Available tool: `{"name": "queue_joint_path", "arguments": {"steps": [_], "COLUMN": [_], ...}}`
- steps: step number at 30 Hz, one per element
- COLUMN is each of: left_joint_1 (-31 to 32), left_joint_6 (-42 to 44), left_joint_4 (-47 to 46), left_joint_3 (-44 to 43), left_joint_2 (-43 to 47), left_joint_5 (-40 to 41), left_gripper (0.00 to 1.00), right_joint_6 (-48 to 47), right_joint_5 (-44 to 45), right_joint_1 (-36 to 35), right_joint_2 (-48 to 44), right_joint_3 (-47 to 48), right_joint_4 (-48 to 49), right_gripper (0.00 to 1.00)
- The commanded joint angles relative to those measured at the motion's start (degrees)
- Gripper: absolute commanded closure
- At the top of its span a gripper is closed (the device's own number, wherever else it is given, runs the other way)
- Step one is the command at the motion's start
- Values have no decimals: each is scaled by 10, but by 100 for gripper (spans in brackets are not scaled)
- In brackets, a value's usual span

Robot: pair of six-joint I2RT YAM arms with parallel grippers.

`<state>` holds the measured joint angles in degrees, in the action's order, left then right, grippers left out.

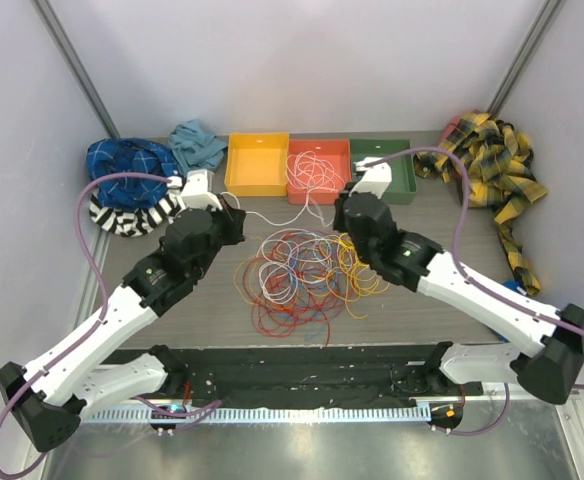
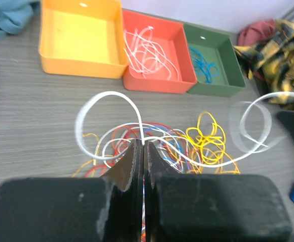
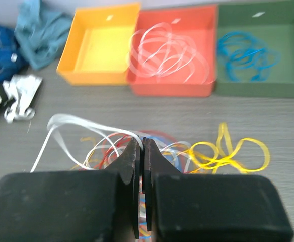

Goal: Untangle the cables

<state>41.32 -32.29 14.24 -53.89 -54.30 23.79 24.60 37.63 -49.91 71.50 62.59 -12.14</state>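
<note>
A tangle of red, yellow, white and blue cables (image 1: 307, 270) lies on the middle of the table. A white cable (image 1: 272, 215) runs from one gripper to the other and hangs slack between them. My left gripper (image 1: 236, 217) is shut on this white cable (image 2: 106, 98), which loops out from its tips (image 2: 143, 143) above the pile. My right gripper (image 1: 343, 207) is also shut on the white cable (image 3: 71, 122), pinched at its tips (image 3: 143, 142). Both grippers are held above the far edge of the tangle.
Three bins stand at the back: a yellow bin (image 1: 257, 185), a red bin (image 1: 319, 194) holding white cables, and a green bin (image 1: 408, 185) holding a blue cable (image 3: 245, 53). Blue, striped and teal cloths (image 1: 132, 185) lie at the back left, a plaid cloth (image 1: 497, 165) at the back right.
</note>
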Motion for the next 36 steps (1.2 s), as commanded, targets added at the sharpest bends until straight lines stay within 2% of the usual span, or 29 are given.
{"name": "queue_joint_path", "arguments": {"steps": [1, 9, 17, 21, 25, 28, 31, 32, 34, 36], "left_joint_1": [-13, -59, -179, -214, -214, -214, -214, -214, -214, -213], "left_joint_6": [34, 24, -8, -6, -20, -37, -58, -61, -75, -80], "left_joint_4": [17, 46, 97, 110, 86, 41, -8, -18, -44, -55], "left_joint_3": [-22, 4, 11, 5, 6, 3, -16, -22, -46, -65], "left_joint_2": [22, 30, 48, 59, 47, 17, -18, -46, -72, -99], "left_joint_5": [54, 67, 42, 24, -4, -68, -144, -197, -234, -310], "left_gripper": [100, 100, 100, 100, 100, 100, 100, 100, 100, 100], "right_joint_6": [-23, -34, -70, -76, -57, -43, -34, -32, -23, -18], "right_joint_5": [58, 61, 134, 125, 76, 40, -25, -66, -118, -191], "right_joint_1": [31, 57, 97, 120, 122, 121, 121, 121, 121, 120], "right_joint_2": [-62, -114, -174, -187, -176, -151, -96, -81, -48, -36], "right_joint_3": [7, 5, 28, 32, 31, 42, 79, 89, 103, 99], "right_joint_4": [-22, -41, -50, -48, -50, -42, -26, -25, -15, 12], "right_gripper": [99, 99, 99, 99, 99, 99, 99, 99, 99, 99]}}
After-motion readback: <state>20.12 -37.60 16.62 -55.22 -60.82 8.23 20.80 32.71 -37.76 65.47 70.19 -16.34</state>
